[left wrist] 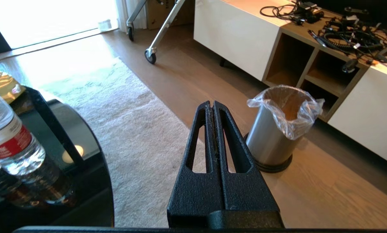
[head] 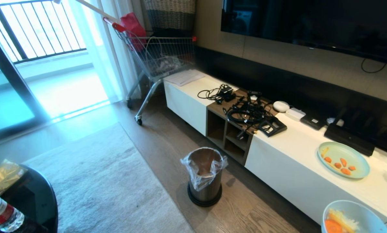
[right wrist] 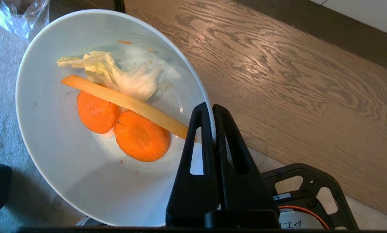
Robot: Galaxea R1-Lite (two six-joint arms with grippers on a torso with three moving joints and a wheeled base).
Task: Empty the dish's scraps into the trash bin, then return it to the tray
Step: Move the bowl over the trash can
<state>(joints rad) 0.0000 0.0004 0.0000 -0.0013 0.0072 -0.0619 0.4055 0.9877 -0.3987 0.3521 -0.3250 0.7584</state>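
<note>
Bowl (right wrist: 83, 168): small, round, white, glossy; held off the floor at bottom-right of head view, rim pinched between the closed fingers of the right gripper (right wrist: 212, 110). Sits roughly level, over wood floor + rug edge.

Scraps (right wrist: 122, 106) inside bowl: two orange carrot rounds, one long pale-orange strip lying across them, pale yellow-white leafy bits behind.

Bin (head: 205, 176): steel cylinder, black base ring, clear bag over rim; upright on wood floor, next to the low cabinet, well apart from bowl.

Tray: not visible.
</note>
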